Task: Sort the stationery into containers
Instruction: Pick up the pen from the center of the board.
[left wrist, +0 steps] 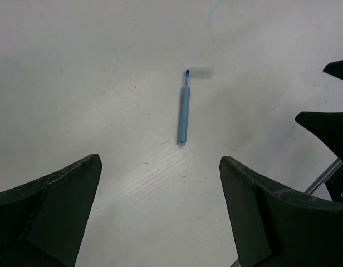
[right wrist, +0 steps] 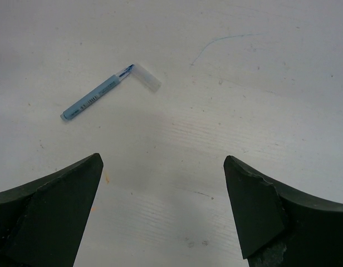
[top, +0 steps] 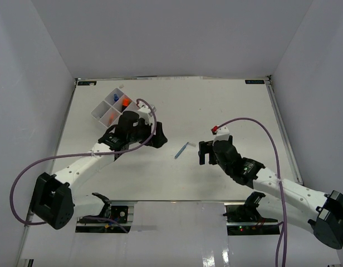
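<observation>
A thin blue pen point(top: 181, 150) lies on the white table between my two grippers, its clear cap point(right wrist: 146, 77) off beside its tip. It also shows in the left wrist view point(left wrist: 184, 114) and the right wrist view point(right wrist: 93, 99). My left gripper point(top: 155, 137) is open and empty, left of the pen. My right gripper point(top: 204, 152) is open and empty, right of the pen. The white divided tray point(top: 101, 110) stands at the far left, partly hidden by the left arm, with an orange item point(top: 125, 102) and a blue item point(top: 114, 98) inside.
White walls close the table on three sides. A faint blue pen stroke point(right wrist: 216, 43) marks the table beyond the pen. The right gripper's dark fingers point(left wrist: 327, 125) show at the right edge of the left wrist view.
</observation>
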Robot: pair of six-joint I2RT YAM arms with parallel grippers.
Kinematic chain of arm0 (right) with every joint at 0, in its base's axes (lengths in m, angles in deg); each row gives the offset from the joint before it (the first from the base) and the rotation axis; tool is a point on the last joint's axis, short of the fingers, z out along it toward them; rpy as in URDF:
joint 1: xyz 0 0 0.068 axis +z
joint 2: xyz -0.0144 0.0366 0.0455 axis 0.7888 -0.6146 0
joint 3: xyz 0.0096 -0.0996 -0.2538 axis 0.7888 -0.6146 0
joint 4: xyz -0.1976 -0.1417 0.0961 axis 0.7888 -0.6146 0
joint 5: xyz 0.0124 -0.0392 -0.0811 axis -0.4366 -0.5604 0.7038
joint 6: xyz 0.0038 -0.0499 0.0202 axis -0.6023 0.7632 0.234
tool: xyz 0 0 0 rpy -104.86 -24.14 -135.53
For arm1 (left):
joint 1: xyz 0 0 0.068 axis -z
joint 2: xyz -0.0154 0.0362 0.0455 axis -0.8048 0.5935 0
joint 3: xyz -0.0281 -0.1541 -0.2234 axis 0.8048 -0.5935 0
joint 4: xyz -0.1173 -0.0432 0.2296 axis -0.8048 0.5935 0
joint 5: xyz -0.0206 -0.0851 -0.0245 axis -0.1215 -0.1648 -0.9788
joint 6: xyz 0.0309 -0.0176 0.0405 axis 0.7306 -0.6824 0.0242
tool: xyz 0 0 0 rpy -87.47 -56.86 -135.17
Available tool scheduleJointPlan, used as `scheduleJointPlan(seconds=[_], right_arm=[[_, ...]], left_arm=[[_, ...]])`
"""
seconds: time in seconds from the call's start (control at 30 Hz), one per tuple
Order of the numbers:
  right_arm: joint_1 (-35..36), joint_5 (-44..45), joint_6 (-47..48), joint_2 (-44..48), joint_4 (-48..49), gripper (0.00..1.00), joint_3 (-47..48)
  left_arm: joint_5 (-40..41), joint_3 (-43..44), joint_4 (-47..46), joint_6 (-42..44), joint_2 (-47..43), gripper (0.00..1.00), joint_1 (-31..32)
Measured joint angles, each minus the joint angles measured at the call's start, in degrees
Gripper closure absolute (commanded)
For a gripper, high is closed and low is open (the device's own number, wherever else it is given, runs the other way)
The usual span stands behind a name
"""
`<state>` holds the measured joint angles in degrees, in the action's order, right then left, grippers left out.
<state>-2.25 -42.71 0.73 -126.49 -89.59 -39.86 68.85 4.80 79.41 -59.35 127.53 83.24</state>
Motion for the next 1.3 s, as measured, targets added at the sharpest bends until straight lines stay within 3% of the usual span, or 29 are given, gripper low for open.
scheduleJointPlan(seconds=[0.2, 0.33, 0.87, 1.3], right_arm=[[-0.79, 0.24, -1.6, 1.64, -1.42, 0.03, -0.11], [-1.36, 0.33, -2.08, 3.3, -1.77, 0.02, -0.9], [-3.82, 0.31, -2.86, 5.95, -2.4, 0.02, -2.78], [-5.68, -0.39, -2.86, 5.9, -2.43, 0.01, -3.93]], left_arm=[[4.59, 3.08, 1.51, -2.56, 11.08, 0.09, 9.44], [6.29, 5.75, 2.21, -3.89, 18.01, 0.19, 13.05], [9.22, 13.68, 4.59, -7.15, 32.76, 0.36, 14.36], [10.97, 18.38, 6.12, -8.35, 36.76, 0.57, 14.4]])
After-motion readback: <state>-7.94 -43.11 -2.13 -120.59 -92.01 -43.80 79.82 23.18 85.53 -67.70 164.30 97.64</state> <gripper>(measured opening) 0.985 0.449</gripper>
